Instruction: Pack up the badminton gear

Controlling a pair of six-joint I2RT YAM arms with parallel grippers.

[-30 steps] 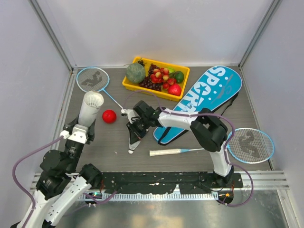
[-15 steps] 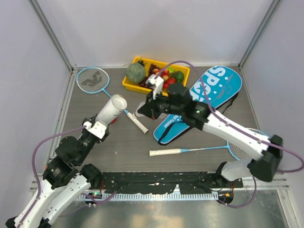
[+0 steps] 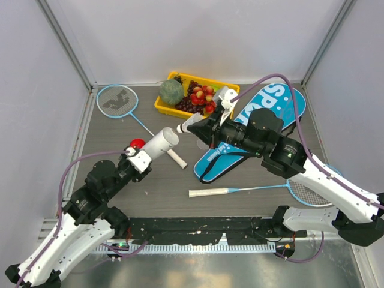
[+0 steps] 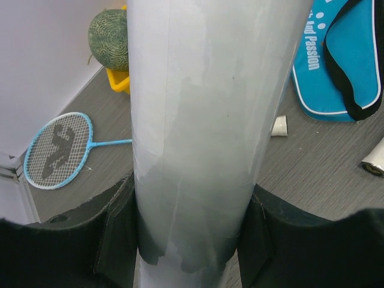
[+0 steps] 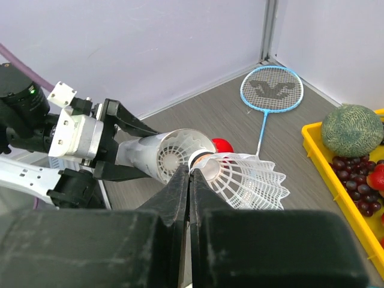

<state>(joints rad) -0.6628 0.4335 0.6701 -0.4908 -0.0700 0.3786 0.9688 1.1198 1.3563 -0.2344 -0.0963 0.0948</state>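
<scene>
My left gripper is shut on the white tube, which it holds tilted above the table with its open end toward the right arm. My right gripper is shut on a white shuttlecock, held just in front of the tube's mouth. Another shuttlecock sits inside the tube. One light-blue racket lies at the far left. The second racket lies near the front. The blue SPORT bag lies at the right.
A red ball lies under the tube. A yellow tray of fruit with a green melon stands at the back. Grey walls close in the left, back and right.
My left arm has tipped the tube down toward the right. My right arm has lifted the shuttlecock off the table and carried it up to the tube's mouth.
</scene>
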